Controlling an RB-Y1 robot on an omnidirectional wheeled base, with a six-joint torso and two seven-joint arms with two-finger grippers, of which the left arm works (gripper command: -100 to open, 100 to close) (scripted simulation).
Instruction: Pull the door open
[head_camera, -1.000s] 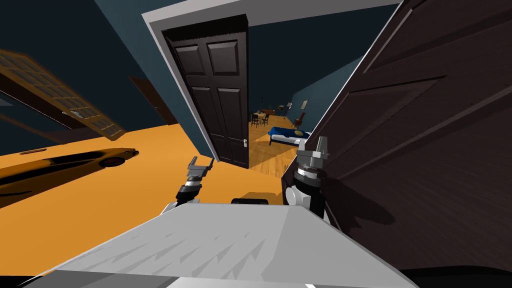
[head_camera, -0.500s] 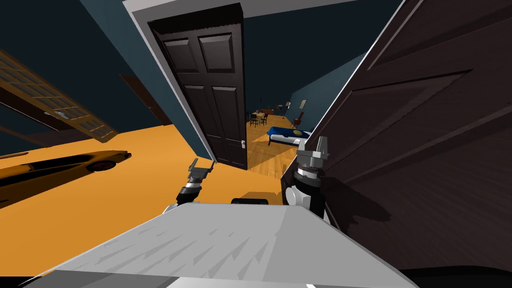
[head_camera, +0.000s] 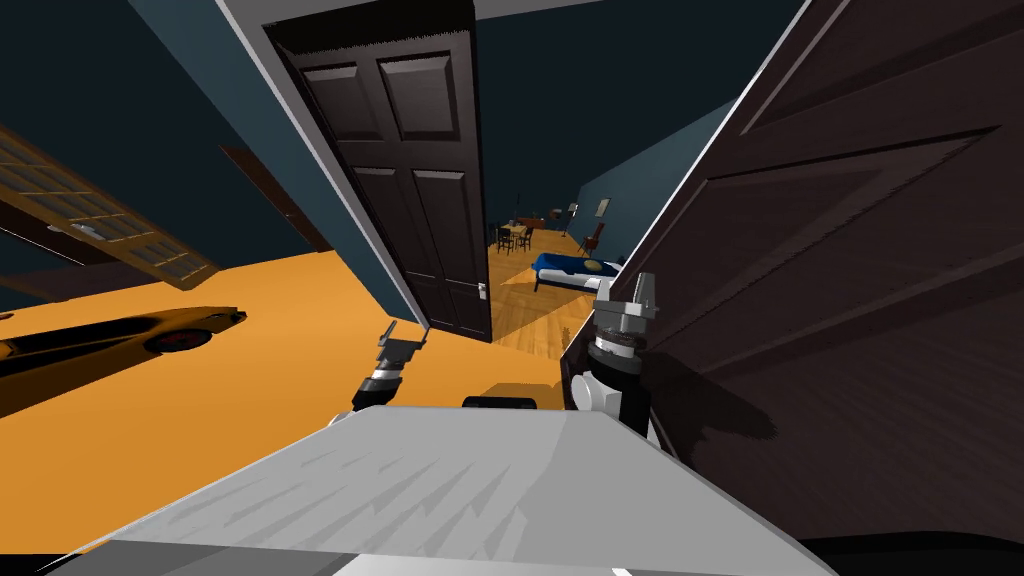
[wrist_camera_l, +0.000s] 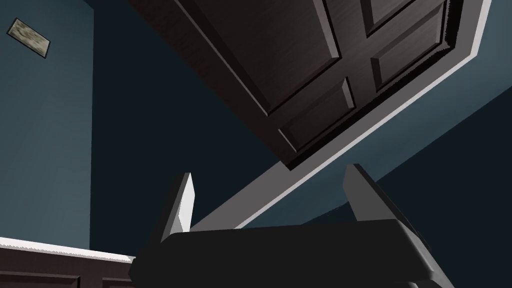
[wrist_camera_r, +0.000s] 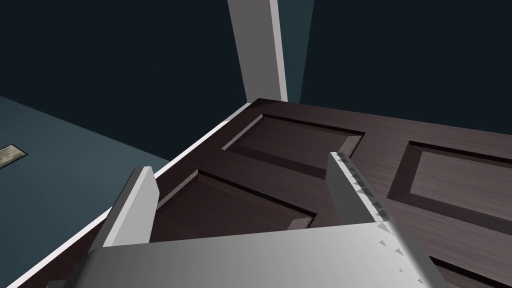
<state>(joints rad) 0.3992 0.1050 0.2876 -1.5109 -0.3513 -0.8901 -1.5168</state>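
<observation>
A big dark panelled door (head_camera: 850, 300) stands close on my right, its white edge (head_camera: 660, 215) slanting up past my right gripper (head_camera: 626, 290). That gripper is open, with the door's panels (wrist_camera_r: 280, 145) showing between its fingers and nothing held. A second dark door (head_camera: 420, 190) stands swung open in a white frame (head_camera: 300, 130) ahead, with a small pale handle (head_camera: 482, 291) low on its edge. My left gripper (head_camera: 404, 332) is open and empty over the orange floor, pointing up at that door (wrist_camera_l: 310, 75) and its frame (wrist_camera_l: 300, 175).
A yellow car (head_camera: 120, 335) lies on the orange floor (head_camera: 250, 410) to the left, under a slanted wooden lattice panel (head_camera: 110, 225). Through the opening between the doors lie a wood floor, a blue bed (head_camera: 575, 268) and chairs at a table (head_camera: 512, 235).
The whole head view has shifted: the middle door and the car slid left and the door looks larger, so I have moved. My left gripper sits slightly lower. Both grippers stay open.
</observation>
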